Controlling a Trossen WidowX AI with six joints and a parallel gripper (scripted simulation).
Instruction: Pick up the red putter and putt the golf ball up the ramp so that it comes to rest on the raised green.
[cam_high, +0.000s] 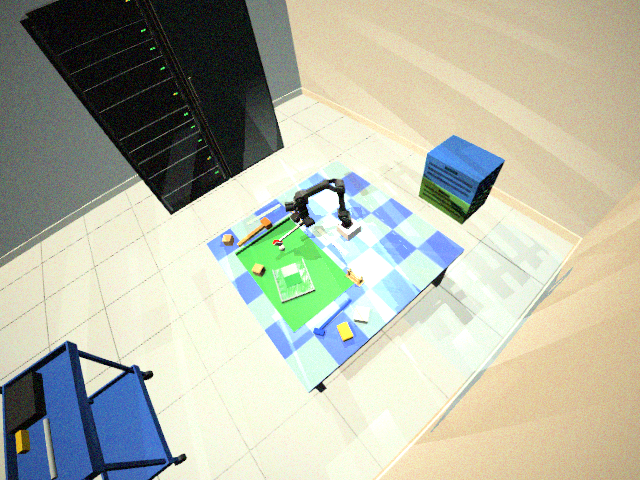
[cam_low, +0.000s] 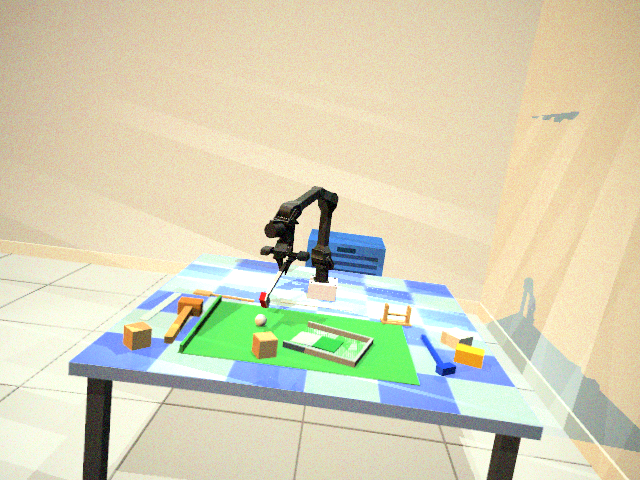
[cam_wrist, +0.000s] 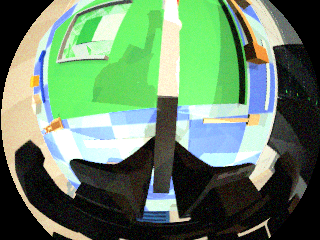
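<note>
One tool (cam_low: 283, 259), clamped on the putter (cam_low: 272, 284); the exterior view shows its head just behind the ball (cam_low: 260, 319), hidden from the wrist view.

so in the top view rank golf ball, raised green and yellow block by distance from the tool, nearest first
From the tool, shut on the red putter:
1. golf ball, just beside the putter head
2. raised green, mid-mat
3. yellow block, the table's far edge

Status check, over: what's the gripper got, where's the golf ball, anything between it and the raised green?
Gripper shut on red putter. Putter head just behind golf ball, ball on green mat, not on raised green. Wooden cube close beside the line to the ramp.
</note>
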